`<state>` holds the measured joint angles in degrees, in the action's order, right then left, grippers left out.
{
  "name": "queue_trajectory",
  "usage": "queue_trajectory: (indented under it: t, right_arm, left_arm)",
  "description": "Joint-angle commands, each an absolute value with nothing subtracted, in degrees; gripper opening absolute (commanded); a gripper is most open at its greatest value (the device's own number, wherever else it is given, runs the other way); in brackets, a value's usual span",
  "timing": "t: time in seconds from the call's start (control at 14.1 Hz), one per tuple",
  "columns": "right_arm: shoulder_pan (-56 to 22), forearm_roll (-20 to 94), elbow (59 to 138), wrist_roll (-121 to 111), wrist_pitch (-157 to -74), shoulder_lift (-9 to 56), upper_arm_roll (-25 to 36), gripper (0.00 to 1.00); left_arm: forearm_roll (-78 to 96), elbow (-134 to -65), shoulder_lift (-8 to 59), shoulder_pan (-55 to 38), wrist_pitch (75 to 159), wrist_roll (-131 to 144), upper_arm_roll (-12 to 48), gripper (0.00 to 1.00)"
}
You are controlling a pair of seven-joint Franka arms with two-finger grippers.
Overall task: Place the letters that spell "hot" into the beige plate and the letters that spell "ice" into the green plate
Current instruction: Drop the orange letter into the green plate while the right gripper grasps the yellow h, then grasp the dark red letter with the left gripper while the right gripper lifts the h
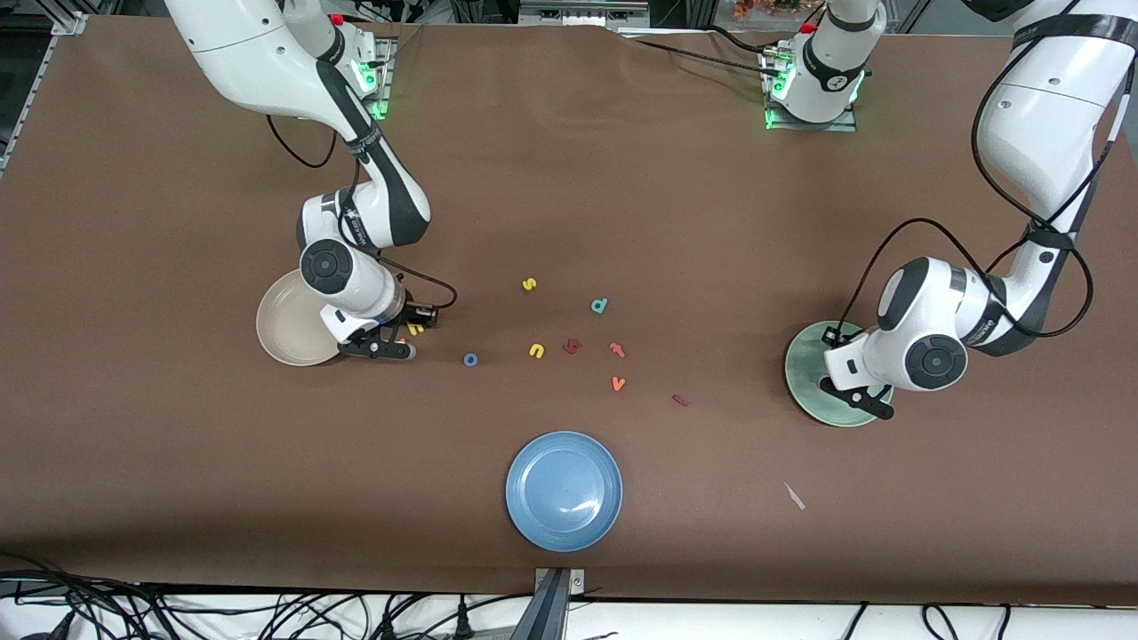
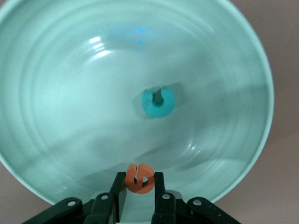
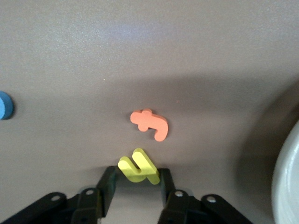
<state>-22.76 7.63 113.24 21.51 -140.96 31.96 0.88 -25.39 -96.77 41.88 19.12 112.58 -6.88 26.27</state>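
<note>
My right gripper (image 1: 391, 347) is low at the table beside the beige plate (image 1: 284, 333), its jaws closing on both sides of the yellow h (image 3: 138, 169). The orange t (image 3: 150, 123) lies on the table close by the h. The blue o (image 1: 470, 359) lies a little farther toward the left arm's end. My left gripper (image 2: 139, 179) hangs over the green plate (image 1: 805, 373), shut on the orange e (image 2: 139, 178). The teal c (image 2: 158, 102) rests in the green plate (image 2: 56, 93). The dark red i (image 1: 680, 400) lies on the table between the plates.
A blue plate (image 1: 564, 491) sits near the table's front edge. Loose letters lie mid-table: yellow s (image 1: 529, 284), teal d (image 1: 599, 306), yellow u (image 1: 536, 351), a dark red letter (image 1: 572, 346), salmon t (image 1: 617, 349), orange v (image 1: 618, 383). A white scrap (image 1: 794, 496) lies nearer the front.
</note>
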Motion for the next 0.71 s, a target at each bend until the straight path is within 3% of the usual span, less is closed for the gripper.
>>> queue_trajectory:
  t: [0.0,0.07,0.5,0.64]
  right_arm:
    - [-22.6,7.6,112.5,21.3,-140.4,32.6,0.4,0.33]
    - [-22.6,7.6,112.5,21.5,-140.5,32.6,0.4,0.32]
    - [-22.6,8.3,111.4,21.5,-140.3,32.3,0.4,0.29]
    - [-22.3,8.4,109.4,22.4,-133.9,30.1,0.7,0.28]
  left_arm:
    - [-27.3,-97.9,40.8,19.7,112.8,-7.4,27.0,0.85]
    - [-27.3,-97.5,40.3,19.5,112.5,-7.8,27.2,1.00]
    - [-26.4,-92.6,36.1,18.6,108.7,-6.2,36.1,1.00]
    - [-26.4,-90.6,36.9,16.4,108.8,-0.1,36.4,1.00]
